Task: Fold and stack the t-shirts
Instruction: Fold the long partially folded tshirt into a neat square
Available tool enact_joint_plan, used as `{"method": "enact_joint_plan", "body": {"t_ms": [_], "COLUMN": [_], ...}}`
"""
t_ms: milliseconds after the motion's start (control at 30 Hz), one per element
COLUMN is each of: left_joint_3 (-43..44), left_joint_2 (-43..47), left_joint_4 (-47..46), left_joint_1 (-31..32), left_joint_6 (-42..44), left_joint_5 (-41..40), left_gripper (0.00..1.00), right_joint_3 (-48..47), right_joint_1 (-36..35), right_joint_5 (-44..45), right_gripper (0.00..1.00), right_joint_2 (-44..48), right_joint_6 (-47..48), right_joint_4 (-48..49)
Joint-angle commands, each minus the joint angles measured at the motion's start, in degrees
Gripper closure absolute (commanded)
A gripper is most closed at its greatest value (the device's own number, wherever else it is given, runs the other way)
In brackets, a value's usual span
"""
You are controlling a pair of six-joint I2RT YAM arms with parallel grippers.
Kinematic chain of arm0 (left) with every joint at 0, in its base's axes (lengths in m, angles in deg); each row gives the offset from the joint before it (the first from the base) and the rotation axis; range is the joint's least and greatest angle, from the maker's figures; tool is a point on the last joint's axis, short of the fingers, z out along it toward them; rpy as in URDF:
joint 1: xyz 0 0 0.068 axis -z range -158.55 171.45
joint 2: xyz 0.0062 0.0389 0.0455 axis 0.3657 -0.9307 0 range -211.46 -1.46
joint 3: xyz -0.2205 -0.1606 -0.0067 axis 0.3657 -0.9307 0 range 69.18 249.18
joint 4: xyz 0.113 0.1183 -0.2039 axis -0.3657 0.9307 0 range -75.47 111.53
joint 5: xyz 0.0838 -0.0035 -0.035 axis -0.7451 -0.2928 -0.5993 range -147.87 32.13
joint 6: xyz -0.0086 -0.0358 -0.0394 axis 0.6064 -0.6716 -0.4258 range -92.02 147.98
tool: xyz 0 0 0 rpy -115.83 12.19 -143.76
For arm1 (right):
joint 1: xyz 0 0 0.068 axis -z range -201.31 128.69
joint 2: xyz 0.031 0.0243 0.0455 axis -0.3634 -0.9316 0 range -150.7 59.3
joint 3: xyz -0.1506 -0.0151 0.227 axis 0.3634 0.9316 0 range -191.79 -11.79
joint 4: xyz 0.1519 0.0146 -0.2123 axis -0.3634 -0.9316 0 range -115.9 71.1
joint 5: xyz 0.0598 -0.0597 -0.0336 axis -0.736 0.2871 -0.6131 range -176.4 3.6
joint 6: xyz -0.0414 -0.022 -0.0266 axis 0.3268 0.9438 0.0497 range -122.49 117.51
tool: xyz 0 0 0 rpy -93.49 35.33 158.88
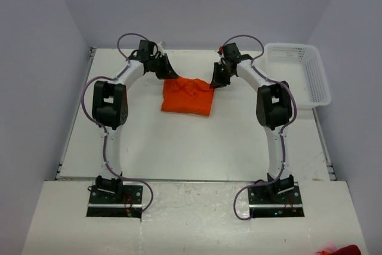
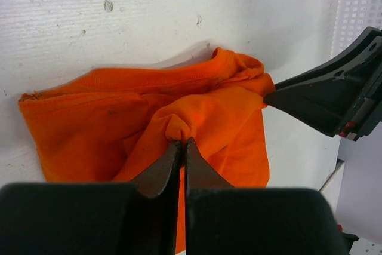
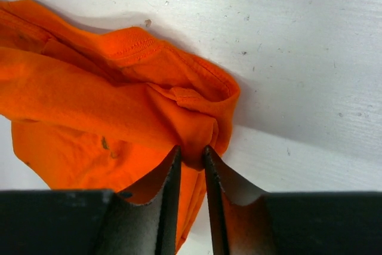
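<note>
One bright orange t-shirt (image 1: 188,96) lies folded in a rectangle, rumpled along its back edge, on the white table (image 1: 179,147), at the back middle. My left gripper (image 1: 169,74) is at its far left corner, shut on a pinch of the orange cloth (image 2: 179,126). My right gripper (image 1: 214,81) is at its far right corner, its jaws closed on a fold of the cloth (image 3: 194,147). In the left wrist view the right gripper's black finger (image 2: 322,97) touches the shirt's far corner. The shirt (image 3: 89,100) fills the left half of the right wrist view.
A white plastic basket (image 1: 298,73) stands at the back right of the table, beyond the right arm. Grey walls close in the table on three sides. A red object (image 1: 343,250) shows at the bottom right corner, off the table.
</note>
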Motion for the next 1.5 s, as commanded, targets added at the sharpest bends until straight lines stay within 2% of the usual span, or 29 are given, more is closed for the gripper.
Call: {"method": "enact_joint_plan", "body": {"t_ms": [0,33,67,167,333,533,667,833,967,1067,1133,1200,1233,1267,1300,1333,1367,1467], "left_joint_3": [-0.41,-0.76,-1.02,-3.92,-14.01,-16.5,-14.83,-12.11,-7.46,-0.78,2.75,3.71,4.5,4.16,3.55,2.94,-2.03,-13.28], "left_joint_2": [2.75,2.92,3.01,5.11,14.78,21.99,23.4,21.12,13.76,4.19,1.44,-1.02,-1.9,-1.39,-0.6,0.37,4.38,15.55], "left_joint_4": [-1.06,-1.06,-0.98,-1.5,-5.19,-4.58,-3.26,-2.03,-1.69,-0.28,-1.05,-3.69,-4.05,-4.57,-5.71,-5.98,-7.73,-14.42], "left_joint_1": [0.07,0.07,-0.02,0.07,0.33,0.34,0.42,0.07,0.07,0.07,0.07,-0.1,-0.28,0.15,0.33,0.42,0.6,1.64], "left_joint_6": [0.71,0.71,0.79,0.88,1.14,1.76,2.2,1.59,0.97,2.11,2.81,4.04,4.74,5.45,8.06,8.7,8.79,8.62], "left_joint_5": [0.34,0.08,-0.01,-0.97,-3.43,-4.05,-5.1,-8.0,-8.18,-8.97,-10.28,-10.74,-10.21,-11.86,-14.66,-16.25,-18.18,-26.09], "left_gripper": [1.0,1.0,1.0,1.0,1.0,1.0,1.0,1.0,1.0,0.92,0.86,0.57,0.26,0.14,0.01,0.0,0.0,0.0], "right_joint_3": [-2.3,-2.38,-2.56,-2.21,1.82,7.45,6.76,-0.7,-8.52,-15.02,-19.24,-19.62,-17.96,-11.85,-8.57,-5.32,0.37,1.75], "right_joint_1": [-0.23,-0.23,-0.23,-0.23,-0.93,-2.43,-2.87,-2.96,-2.87,-2.7,-2.43,-2.34,-2.43,-2.52,-2.69,-2.7,-2.7,-2.78], "right_joint_5": [-1.77,-1.51,-1.42,-1.07,-0.71,-0.18,-0.27,-0.54,1.22,-0.27,1.3,3.85,4.64,5.43,7.27,8.42,8.78,11.41], "right_gripper": [0.8,0.86,1.0,1.0,1.0,1.0,1.0,1.0,1.0,1.0,0.95,0.65,0.53,0.33,0.18,0.13,0.12,0.12], "right_joint_2": [2.76,2.76,2.76,3.11,7.84,13.82,15.5,11.38,5.41,0.75,-3.98,-4.1,-2.79,-0.78,1.33,3.79,8.6,12.16], "right_joint_6": [0.15,0.24,0.5,1.82,2.61,2.88,2.79,3.49,3.41,4.28,4.9,5.34,5.25,5.25,5.34,5.08,5.16,5.86], "right_joint_4": [0.55,0.55,0.46,0.37,1.61,3.09,1.61,-2.6,-5.59,-5.95,-8.67,-7.98,-6.32,-3.87,0.25,2.81,5.36,5.66]}}
